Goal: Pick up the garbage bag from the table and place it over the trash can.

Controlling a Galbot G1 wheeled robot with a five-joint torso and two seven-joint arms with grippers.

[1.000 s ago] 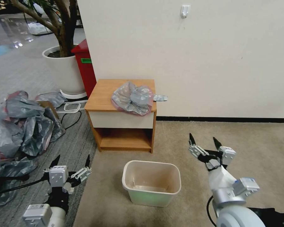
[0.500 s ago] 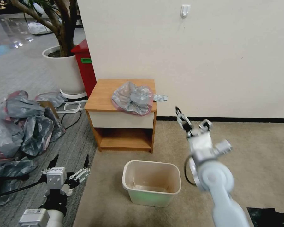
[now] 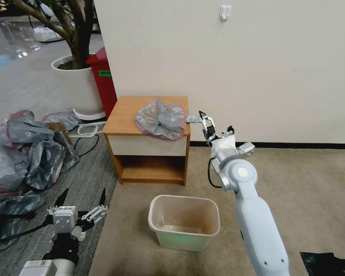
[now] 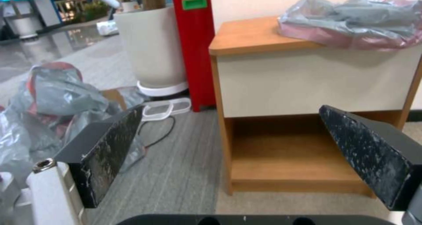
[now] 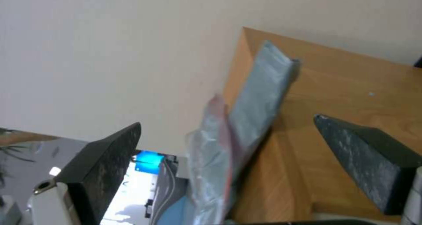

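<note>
1. Garbage bag (image 3: 161,119) lies crumpled on the right half of the table (image 3: 126,115), with a folded strip of it sticking out past the table's right edge, toward the wall.
2. Right tool (image 3: 207,124) is at that strip, fingers spread; in the right wrist view the strip (image 5: 255,96) sits between the two fingers, not yet pinched.
3. Left tool (image 3: 80,199) is held level beside the heap of grey bags (image 3: 23,149), fingers spread and holding nothing.
4. Risk: the strip is thin and limp, so a closing pinch may catch only its tip, and the film could slide out once the bag's weight drags on it.
5. Risk: the tool is close to the table's corner and the wall; closing off-line could knock the wood or push the strip aside.
6. Risk: pulling sideways by one end would probably leave the bag bunched, with its pink rim closed, making it hard to spread over the trash can (image 3: 184,222) on the floor in front of the table.
</note>
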